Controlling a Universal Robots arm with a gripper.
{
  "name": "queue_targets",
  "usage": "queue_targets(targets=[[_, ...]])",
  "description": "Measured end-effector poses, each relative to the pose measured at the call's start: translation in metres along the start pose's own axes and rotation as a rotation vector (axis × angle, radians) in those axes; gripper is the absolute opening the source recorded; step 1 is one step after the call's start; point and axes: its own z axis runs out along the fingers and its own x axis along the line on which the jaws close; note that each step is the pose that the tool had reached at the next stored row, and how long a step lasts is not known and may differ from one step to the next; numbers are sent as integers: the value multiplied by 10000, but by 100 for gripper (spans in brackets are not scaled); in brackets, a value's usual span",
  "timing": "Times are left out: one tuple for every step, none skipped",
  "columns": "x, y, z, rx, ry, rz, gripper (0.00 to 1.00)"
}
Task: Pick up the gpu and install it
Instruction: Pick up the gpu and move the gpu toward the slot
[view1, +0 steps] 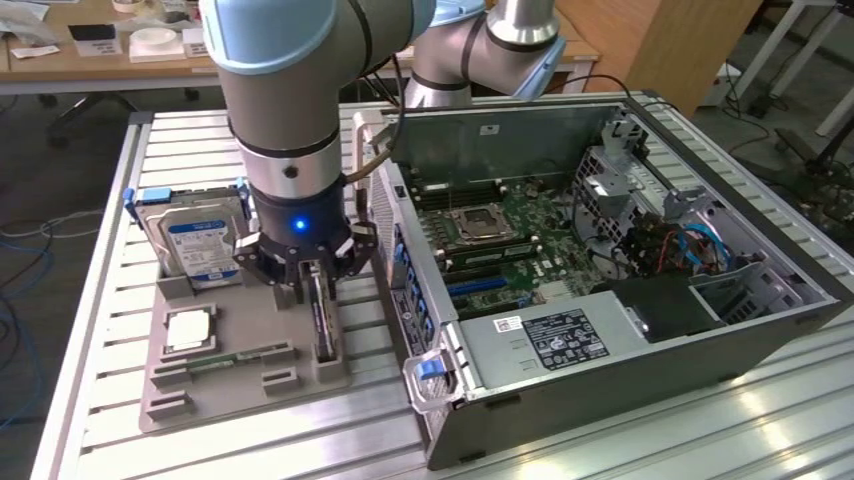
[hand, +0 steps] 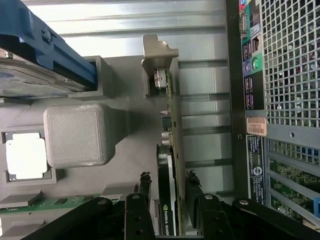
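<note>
Graphics card (hand: 167, 210) stands on edge in grey tray (hand: 125, 170) slot for top access. Claw (hand: 168, 184) straddles it, jaws part open, not yet gripping.

gpu (hand: 166, 200), black-faced, on edge, in grey holder (view1: 220, 395)

A wooden desk (view1: 80, 65) and cabinet (view1: 667, 45) stand behind the slatted metal table (view1: 200, 150).

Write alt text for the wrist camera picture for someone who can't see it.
The gripper hangs open over the gpu, which stands on edge in a gray holder, with fingers on either side of the card. A hard drive in a blue carrier sits in the same holder, and the computer case's perforated back panel lies alongside.
</note>
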Motion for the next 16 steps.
queue_targets(targets=[[0,0,0,0,0,0,42],[0,0,0,0,0,0,42],[0,0,2,0,0,1,42],[0,0,18,-2,-3,0,42],[1,-1,36,-3,-2,0,42],[1,-2,53,-1,-1,0,42],[2,-2,70,-1,0,0,42],[2,-3,85,-2,-2,0,42],[2,-3,90,-1,-1,0,42],[2,-3,90,1,0,0,42],[2,-2,93,1,0,1,42],[3,5,102,-1,-2,2,42],[4,14,110,-1,-2,1,42],[6,23,120,-1,-2,1,42],[6,25,129,-2,-3,0,42],[6,24,138,0,0,-1,42]])
